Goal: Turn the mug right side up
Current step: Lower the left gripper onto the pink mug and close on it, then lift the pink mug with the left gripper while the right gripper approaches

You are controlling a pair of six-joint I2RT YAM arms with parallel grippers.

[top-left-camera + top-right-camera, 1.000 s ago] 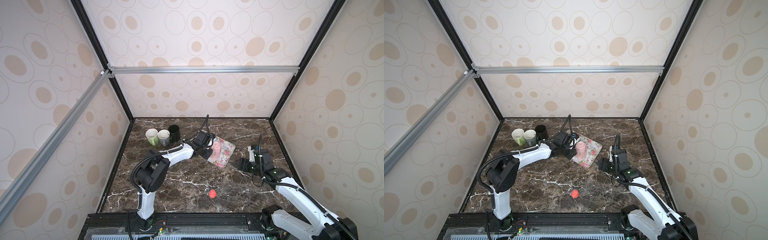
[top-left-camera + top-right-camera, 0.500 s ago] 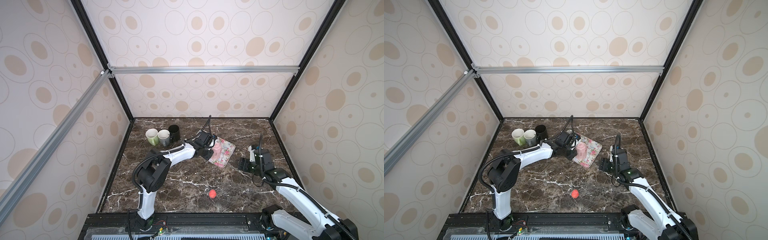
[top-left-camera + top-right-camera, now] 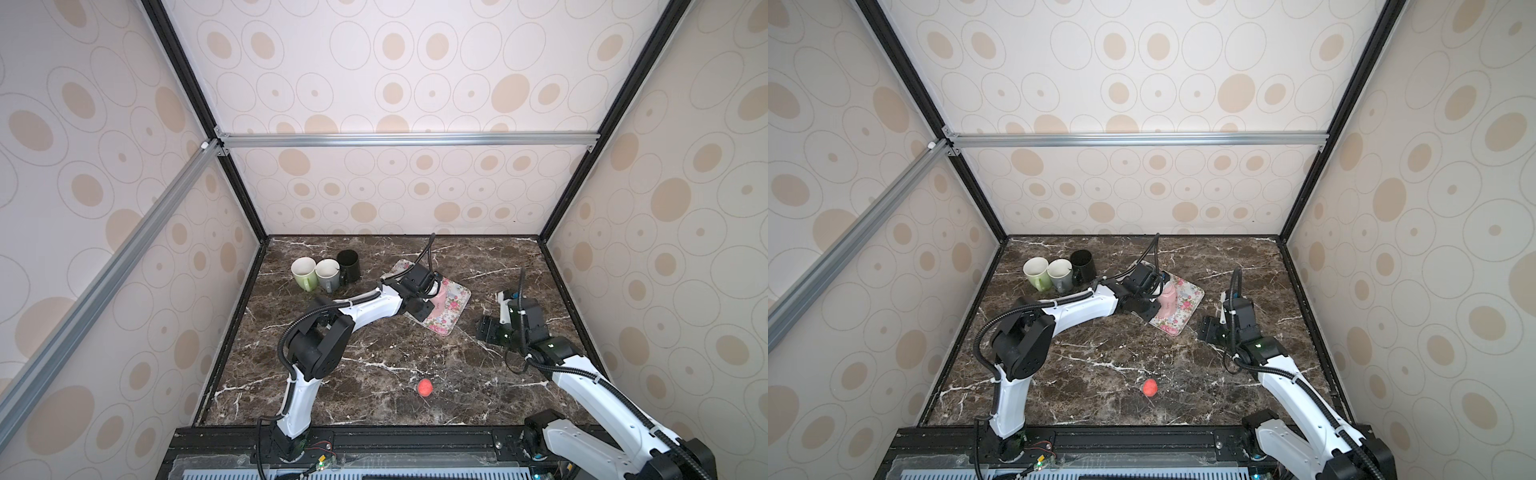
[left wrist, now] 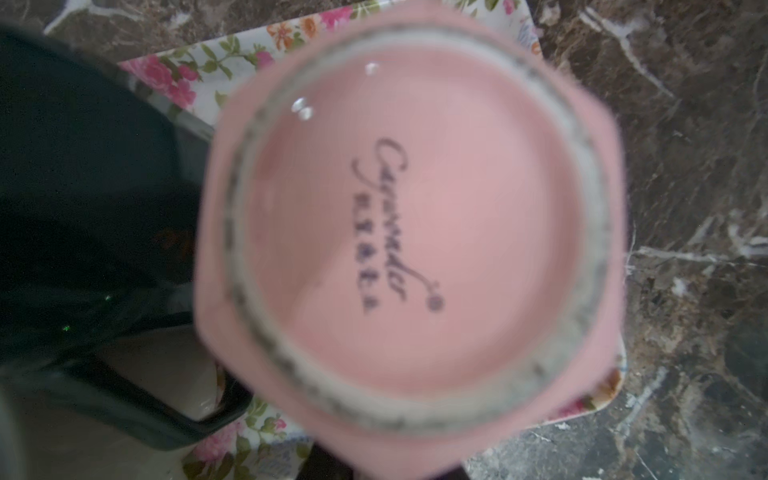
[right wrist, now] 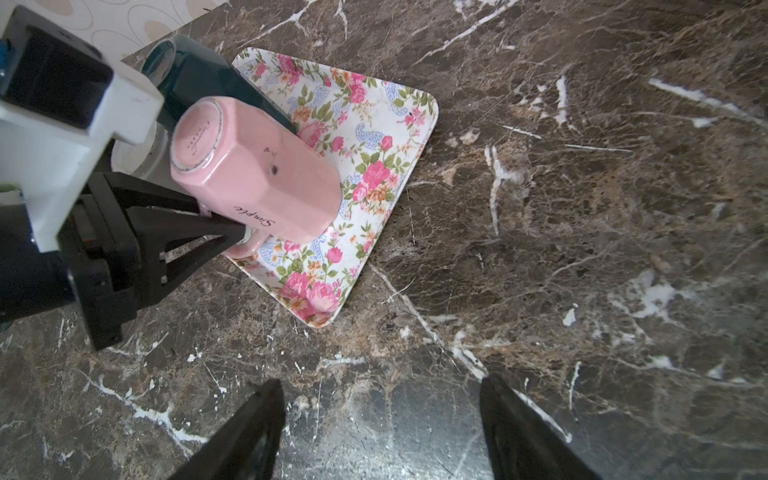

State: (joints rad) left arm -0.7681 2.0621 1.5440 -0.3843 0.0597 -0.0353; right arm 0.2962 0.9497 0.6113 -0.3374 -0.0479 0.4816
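Ball (image 3: 425,387): red, alone on the marble table (image 3: 374,353), at about 6 o'clock from table centre, nearest the front edge.
Right gripper (image 5: 382,384): at 3 o'clock, jaws spread wide over bare marble, holding nothing, well apart from the tray.
Tray (image 5: 374,104): floral, flat on the table at about 1 o'clock.
Mug (image 5: 266,174): pink, faceted, mouth down on the tray, base up; the left wrist view looks straight at its printed base.
Left gripper (image 5: 241,239): at the mug's 9 o'clock side, beside the handle.
Fingertip (image 5: 230,228): one black tip touches the handle; the other is hidden, so I cannot tell whether the jaws have clamped.
Green mug (image 3: 303,272): at 10 o'clock, far left, mouth up.
Grey mug (image 3: 327,274): touching the green one.
Black mug (image 3: 349,266): just beside the grey one, farthest back.
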